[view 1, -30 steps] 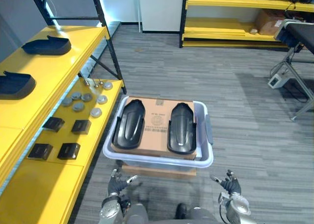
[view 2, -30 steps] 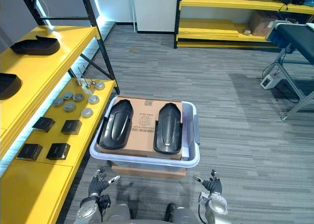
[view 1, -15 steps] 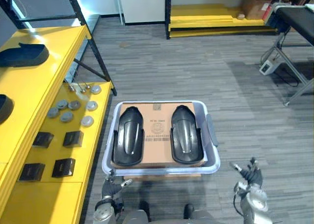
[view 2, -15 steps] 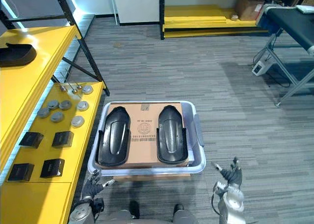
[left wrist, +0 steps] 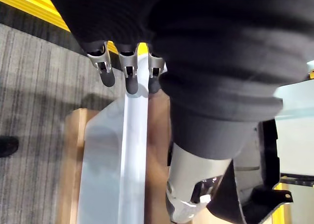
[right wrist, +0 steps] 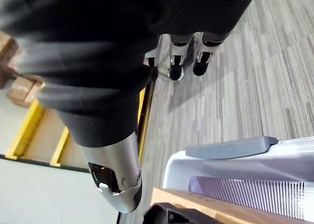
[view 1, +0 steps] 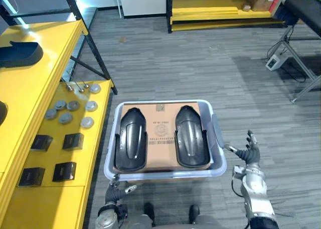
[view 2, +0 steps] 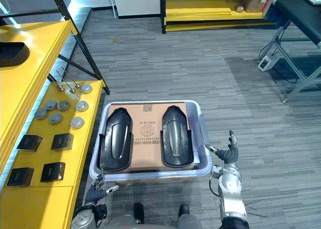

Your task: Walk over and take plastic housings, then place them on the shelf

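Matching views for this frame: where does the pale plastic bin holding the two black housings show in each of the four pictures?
Left eye view: bin low centre, on the floor right of the yellow shelf.
Right eye view: same place, low centre.
Left wrist view: its pale rim seen from close up.
Right wrist view: its corner with the grey handle.
Shared landmark: the cardboard box inside it, under the housings.
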You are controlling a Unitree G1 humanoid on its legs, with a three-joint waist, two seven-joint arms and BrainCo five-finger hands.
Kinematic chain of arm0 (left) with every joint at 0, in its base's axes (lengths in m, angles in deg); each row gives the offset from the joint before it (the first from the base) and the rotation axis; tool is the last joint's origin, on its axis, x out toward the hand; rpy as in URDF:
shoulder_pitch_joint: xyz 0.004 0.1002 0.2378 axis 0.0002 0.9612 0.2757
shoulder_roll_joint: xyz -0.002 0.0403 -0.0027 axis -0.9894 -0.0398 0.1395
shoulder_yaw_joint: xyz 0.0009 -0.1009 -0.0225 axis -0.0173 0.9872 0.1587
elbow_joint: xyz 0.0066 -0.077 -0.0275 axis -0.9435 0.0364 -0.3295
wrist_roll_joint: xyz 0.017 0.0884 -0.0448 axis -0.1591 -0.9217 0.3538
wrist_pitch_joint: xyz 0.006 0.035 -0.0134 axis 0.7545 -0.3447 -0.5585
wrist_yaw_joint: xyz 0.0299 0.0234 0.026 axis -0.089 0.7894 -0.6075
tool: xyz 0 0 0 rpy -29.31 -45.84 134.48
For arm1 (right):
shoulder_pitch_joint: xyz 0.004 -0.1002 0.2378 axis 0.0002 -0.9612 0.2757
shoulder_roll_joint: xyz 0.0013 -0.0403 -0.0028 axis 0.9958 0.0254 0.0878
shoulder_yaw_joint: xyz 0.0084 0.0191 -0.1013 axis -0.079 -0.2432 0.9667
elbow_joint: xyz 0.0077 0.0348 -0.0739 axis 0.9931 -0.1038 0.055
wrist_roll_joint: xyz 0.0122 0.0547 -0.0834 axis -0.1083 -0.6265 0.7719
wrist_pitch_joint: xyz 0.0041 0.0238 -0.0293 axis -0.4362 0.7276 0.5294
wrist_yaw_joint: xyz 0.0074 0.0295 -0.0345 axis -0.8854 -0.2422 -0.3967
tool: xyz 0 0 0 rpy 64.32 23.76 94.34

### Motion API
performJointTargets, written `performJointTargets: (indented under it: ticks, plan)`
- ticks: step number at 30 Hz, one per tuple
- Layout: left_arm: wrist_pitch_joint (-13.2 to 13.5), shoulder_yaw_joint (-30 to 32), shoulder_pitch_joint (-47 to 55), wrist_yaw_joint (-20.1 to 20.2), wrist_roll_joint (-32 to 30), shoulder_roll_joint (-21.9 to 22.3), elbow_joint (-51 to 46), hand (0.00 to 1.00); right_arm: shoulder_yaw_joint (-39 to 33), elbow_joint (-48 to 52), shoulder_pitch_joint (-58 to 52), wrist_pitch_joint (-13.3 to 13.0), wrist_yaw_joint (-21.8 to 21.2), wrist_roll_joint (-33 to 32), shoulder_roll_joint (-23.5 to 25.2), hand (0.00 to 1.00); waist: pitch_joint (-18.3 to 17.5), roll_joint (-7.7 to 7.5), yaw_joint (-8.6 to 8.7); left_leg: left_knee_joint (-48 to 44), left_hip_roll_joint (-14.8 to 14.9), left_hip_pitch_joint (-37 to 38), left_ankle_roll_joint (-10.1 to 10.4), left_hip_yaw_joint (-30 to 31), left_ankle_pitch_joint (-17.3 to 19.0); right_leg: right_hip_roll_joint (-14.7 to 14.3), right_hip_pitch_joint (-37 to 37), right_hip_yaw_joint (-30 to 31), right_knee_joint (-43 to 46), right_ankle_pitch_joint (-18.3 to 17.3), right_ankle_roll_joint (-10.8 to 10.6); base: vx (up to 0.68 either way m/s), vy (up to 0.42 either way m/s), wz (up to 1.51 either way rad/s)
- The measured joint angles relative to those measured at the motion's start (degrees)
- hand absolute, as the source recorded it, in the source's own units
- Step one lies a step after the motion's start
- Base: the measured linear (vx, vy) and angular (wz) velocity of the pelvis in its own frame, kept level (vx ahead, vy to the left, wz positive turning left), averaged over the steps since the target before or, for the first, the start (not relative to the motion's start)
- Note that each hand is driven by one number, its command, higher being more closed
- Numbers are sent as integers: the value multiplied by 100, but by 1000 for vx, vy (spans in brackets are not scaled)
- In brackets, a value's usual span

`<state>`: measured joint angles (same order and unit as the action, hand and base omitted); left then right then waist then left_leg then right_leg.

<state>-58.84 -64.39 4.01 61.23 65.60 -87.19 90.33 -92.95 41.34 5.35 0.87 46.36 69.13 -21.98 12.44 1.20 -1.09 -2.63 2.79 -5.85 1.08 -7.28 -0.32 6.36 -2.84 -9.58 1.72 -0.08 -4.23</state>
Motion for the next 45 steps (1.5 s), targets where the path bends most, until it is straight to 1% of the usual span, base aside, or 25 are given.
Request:
performJointTargets:
  ticks: [2, 5, 6, 7, 9, 11, 12, 13, 15, 18, 23, 27, 31, 34, 35, 36, 38, 40, 42, 43, 45]
  plan:
    - [5, -8, -14, -7, 2, 0, -45, 0, 46, -262, 337, 103, 97, 100, 8, 0, 126, 17, -44, -53, -2, -168, -27, 103, -63, 24, -90, -91, 2, 49, -12, -133, 18, 23]
    - [10, -18, -14, -31, 6, 0, -92, 0, 37, -590, 773, 175, 224, 135, 3, 0, 352, 35, -153, -66, -33, -325, -36, 187, -125, 52, -210, -141, 11, 121, -14, -116, 20, 15]
    - [10, -23, -15, -51, 12, 1, -96, 0, 31, -705, 907, 184, 262, 132, 3, 0, 391, 41, -154, -85, -45, -403, -30, 214, -132, 63, -266, -155, 13, 141, -13, -133, 47, 11]
    - [11, -36, -44, -127, 16, 4, -108, 0, 31, -939, 1155, 192, 339, 131, -21, 0, 503, 50, -151, -150, -52, -485, -31, 237, -133, 75, -303, -170, 20, 167, -16, -106, 42, 11]
    - [15, -78, -175, -168, 109, 4, -113, 0, 28, -1351, 1570, 295, 373, 119, -150, 0, 688, 72, -166, -213, -74, -604, -60, 271, -153, 100, -368, -200, 24, 211, -27, -113, 54, 11]
    - [33, -127, -268, -215, 125, 7, -123, 0, 11, -1597, 1794, 302, 402, 86, -245, 0, 765, 80, -193, -238, -83, -678, -60, 279, -154, 117, -438, -210, 53, 214, -27, -69, 41, 7]
    - [82, -186, -343, -272, 130, 7, -124, 0, -50, -1902, 2023, 307, 492, 54, -325, 0, 804, 89, -256, -253, -87, -767, -96, 283, -182, 125, -533, -213, 92, 219, -21, -38, 34, 1]
    - [88, -206, -366, -281, 138, 7, -124, 0, -71, -1982, 2078, 308, 512, 52, -349, 100, 819, 92, -272, -256, -87, -776, -102, 283, -187, 127, -549, -210, 100, 220, -20, 0, 0, 0]
    - [102, -296, -472, -373, 246, 28, -178, 0, -292, -2478, 2387, 402, 652, -122, -468, 100, 884, 117, -287, -359, -97, -852, -124, 348, -201, 129, -548, -273, 105, 227, -18, 11, 9, 10]
    - [119, -334, -480, -409, 281, 32, -342, 0, -321, -2750, 2647, 431, 791, -342, -559, 100, 997, 122, -286, -377, -93, -867, -124, 370, -201, 117, -544, -281, 104, 226, -17, 15, 2, 5]
    - [118, -517, -488, -443, 338, 39, -328, 0, -426, -2872, 2756, 390, 803, -445, -606, 100, 1079, 120, -283, -372, -102, -870, -125, 365, -199, 115, -562, -267, 104, 224, -14, 0, 0, 0]
    - [117, -533, -489, -487, 338, 40, -315, 0, -437, -2808, 2741, 366, 810, -451, -626, 100, 1080, 118, -270, -368, -115, -870, -124, 325, -199, 110, -590, -216, 106, 225, -13, -4, 7, -4]
    - [116, -537, -489, -490, 337, 46, -318, 0, -405, -2330, 2461, 378, 806, -436, -596, 100, 1080, 117, -270, -334, -118, -850, -126, 270, -201, 104, -622, -153, 108, 228, -10, 7, 13, -8]
    - [109, -535, -478, -489, 336, 49, -399, 0, -377, -1615, 1943, 410, 809, -365, -550, 100, 1078, 118, -262, -288, -126, -761, -126, 274, -203, 106, -539, -160, 90, 228, -11, 0, 0, 0]
    - [98, -530, -415, -489, 337, 50, -609, 0, -348, -1193, 1638, 409, 813, -320, -485, 100, 1076, 116, -259, -203, -128, -648, -128, 269, -222, 106, -463, -156, 80, 226, -12, 0, 0, 0]
    - [95, -526, -372, -489, 336, 51, -768, 0, -338, -1009, 1501, 409, 814, -269, -444, 100, 1069, 108, -252, -150, -135, -587, -123, 268, -236, 110, -420, -156, 64, 225, -13, 0, 0, 0]
    - [108, -505, -196, -488, 336, 50, -1542, 0, -276, -402, 1120, 407, 835, -147, -307, 100, 1046, 103, -203, 23, -155, -436, -118, 271, -290, 119, -321, -165, 17, 211, -28, 4, 3, 3]
    - [125, -450, -129, -488, 336, 50, -2106, 0, -254, 59, 898, 401, 838, -24, -148, 100, 1014, 91, -93, 231, -173, -323, -96, 326, -368, 135, -273, -232, 11, 186, -40, 5, -1, 16]
    - [126, -408, -46, -484, 335, 60, -2701, 0, -240, 511, 516, 397, 839, 152, 31, 100, 782, 69, 4, 441, -179, -228, -88, 402, -448, 155, -223, -324, -15, 153, -56, 44, -15, 18]
    - [127, -393, -29, -485, 334, 67, -2769, 0, -238, 562, 480, 397, 840, 173, 60, 100, 754, 63, 13, 458, -181, -214, -85, 405, -453, 156, -213, -330, -19, 150, -57, 86, -10, 9]
    - [136, -203, 14, -508, 331, 227, -3602, 0, -220, 1177, 128, 393, 846, 381, 329, 100, 550, 0, 30, 516, -199, -56, -109, 430, -471, 166, -10, -403, -124, 144, -65, 81, -5, 8]
